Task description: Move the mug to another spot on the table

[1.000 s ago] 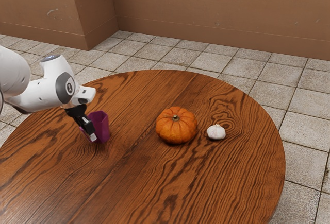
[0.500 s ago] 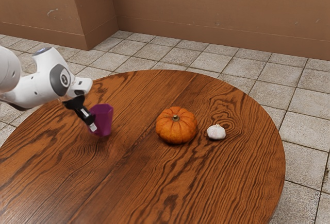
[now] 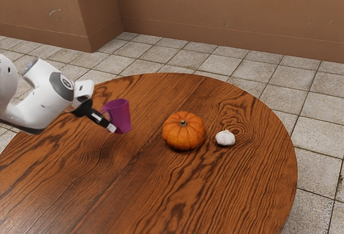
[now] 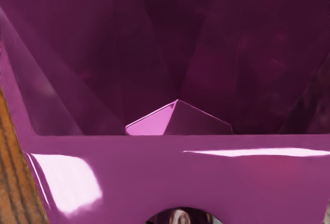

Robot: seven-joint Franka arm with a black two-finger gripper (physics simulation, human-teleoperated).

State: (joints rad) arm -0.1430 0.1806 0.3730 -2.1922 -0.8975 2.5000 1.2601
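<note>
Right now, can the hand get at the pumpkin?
Probably not yet. The hand is shut on the tilted mug, held off the table. Bare wood lies between it and the pumpkin, so the way looks free once the mug is down.

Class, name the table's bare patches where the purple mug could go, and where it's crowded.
The tool holds the glossy purple mug. Free: the round wooden table's broad near half, in front of the orange pumpkin, and the far strip behind it. Crowded: between pumpkin and white garlic bulb.
</note>
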